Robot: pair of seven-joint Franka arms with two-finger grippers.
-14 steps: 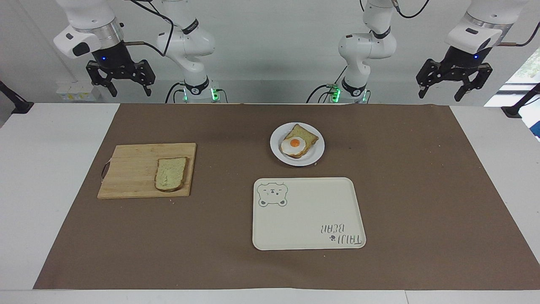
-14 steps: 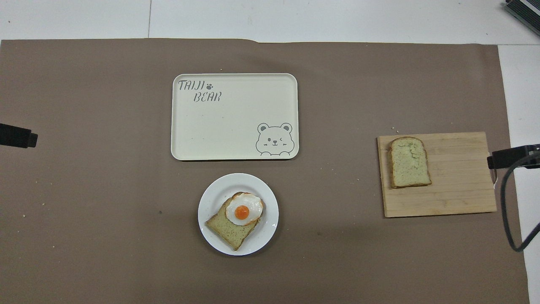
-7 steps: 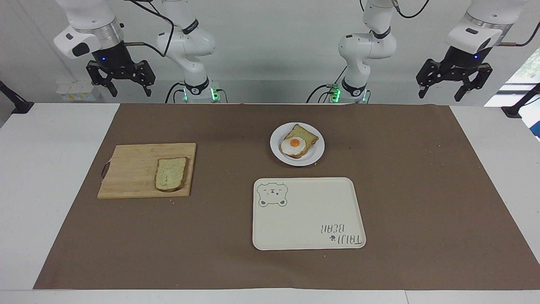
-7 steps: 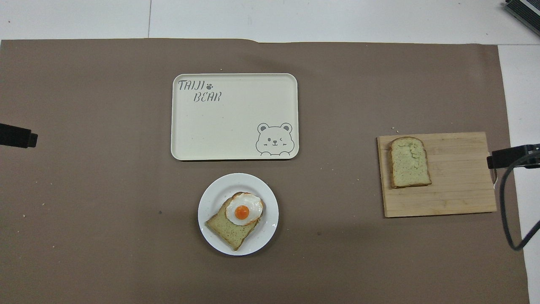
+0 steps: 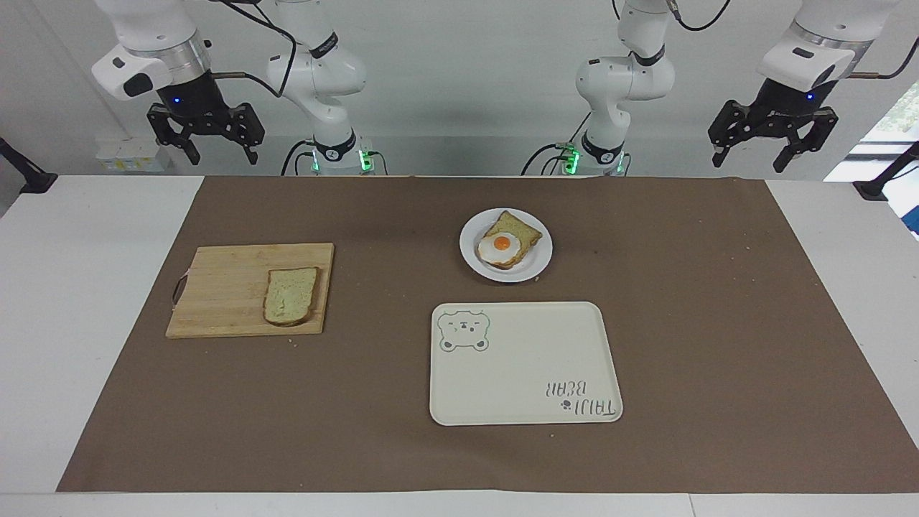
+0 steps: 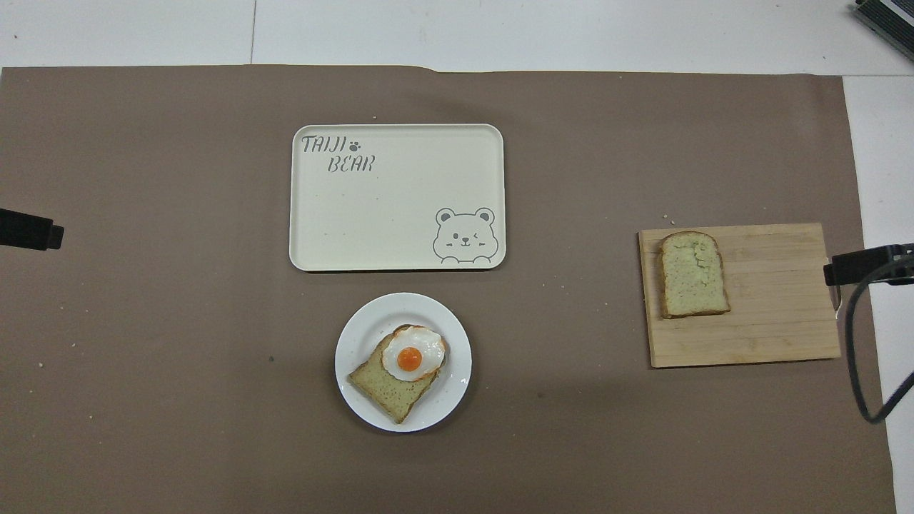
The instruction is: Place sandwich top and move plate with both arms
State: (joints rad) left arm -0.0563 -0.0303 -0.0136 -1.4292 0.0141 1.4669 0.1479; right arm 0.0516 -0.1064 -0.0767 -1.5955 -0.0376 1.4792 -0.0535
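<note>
- The sandwich top [image 5: 291, 295], a pale speckled slice with a brown crust, lies flat on a wooden cutting board [image 5: 222, 287] toward the right arm's end of the table; it sits at the board's end toward the middle of the table
- The plate [image 5: 537, 253] stands on the brown mat [image 5: 718, 323] near the middle of the table, well apart from the board
- On the plate lies a browner bread slice [image 5: 523, 231] with a fried egg [image 5: 499, 247] on top, the yolk facing up
- A cream tray [image 5: 524, 373] printed with a bear and lettering lies just beside the plate, farther from the robots, with nothing on it
- The right gripper [image 5: 219, 148] hangs high in the air midway between the table's front and back, at the right arm's end, its fingers spread wide and holding nothing
- The left gripper [image 5: 748, 156] hangs high at the left arm's end of the table, its fingers likewise spread wide and holding nothing
- Neither gripper touches the sandwich top, the plate or the board
- In the overhead view only dark tips show at the side edges; crumbs lie scattered on the mat
</note>
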